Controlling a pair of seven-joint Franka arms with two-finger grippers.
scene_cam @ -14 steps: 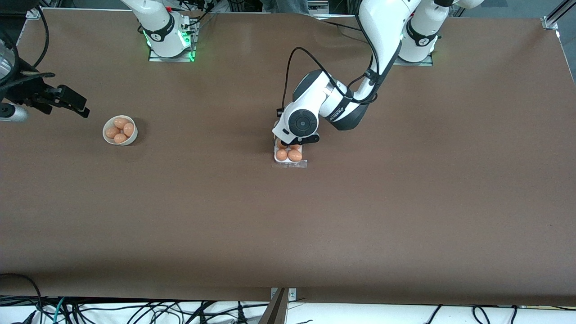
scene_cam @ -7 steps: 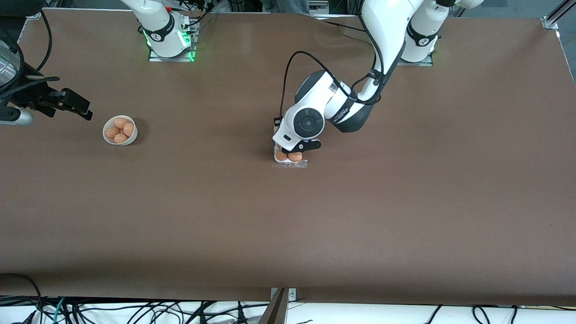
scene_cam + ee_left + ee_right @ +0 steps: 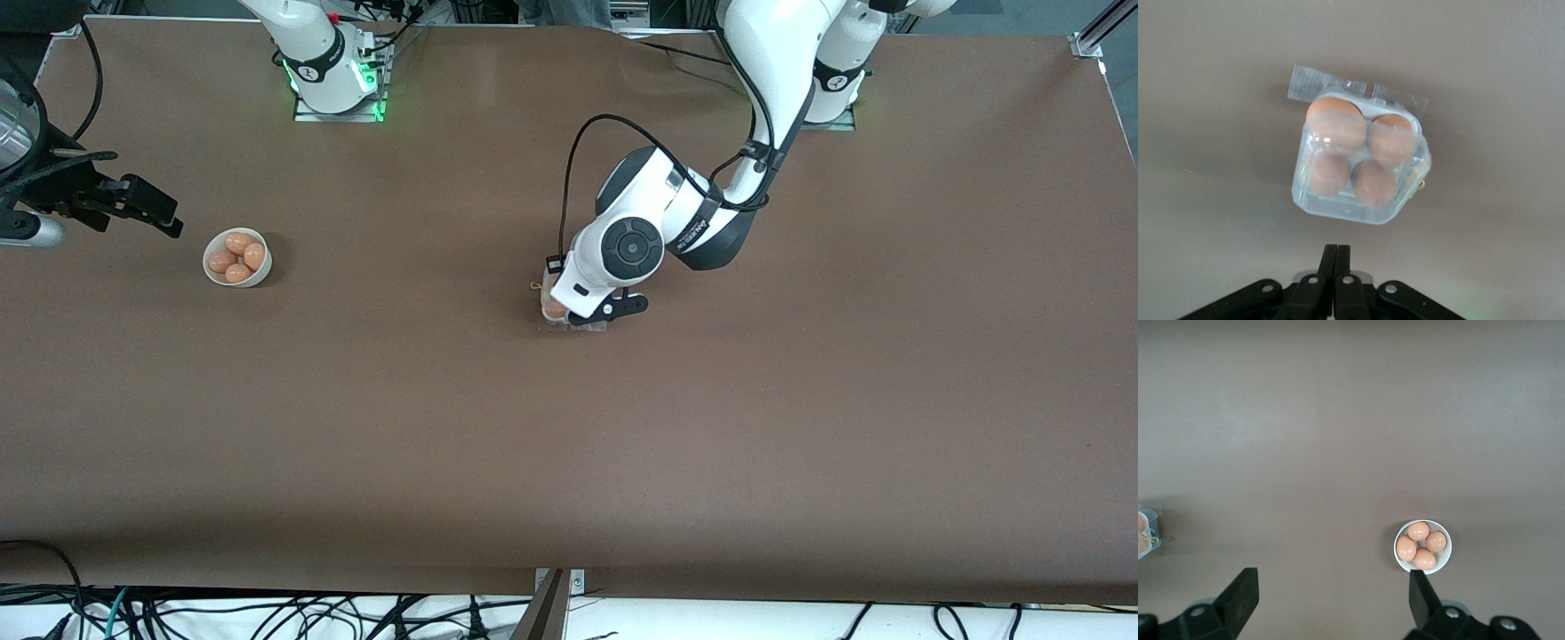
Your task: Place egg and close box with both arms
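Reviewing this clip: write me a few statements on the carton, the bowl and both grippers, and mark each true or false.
1. The box holds four eggs under its clear lid. True.
2. The left gripper is shut, holding nothing. True.
3. The right gripper grips an egg. False: it is open and empty, up over the table near the bowl.
4. The bowl holds two eggs. False: four.
5. The left gripper is over the bowl. False: it is by the box.

Left arm (image 3: 676, 222) low over the box (image 3: 569, 316) — blocks access from above, bowl (image 3: 237, 258) unobstructed
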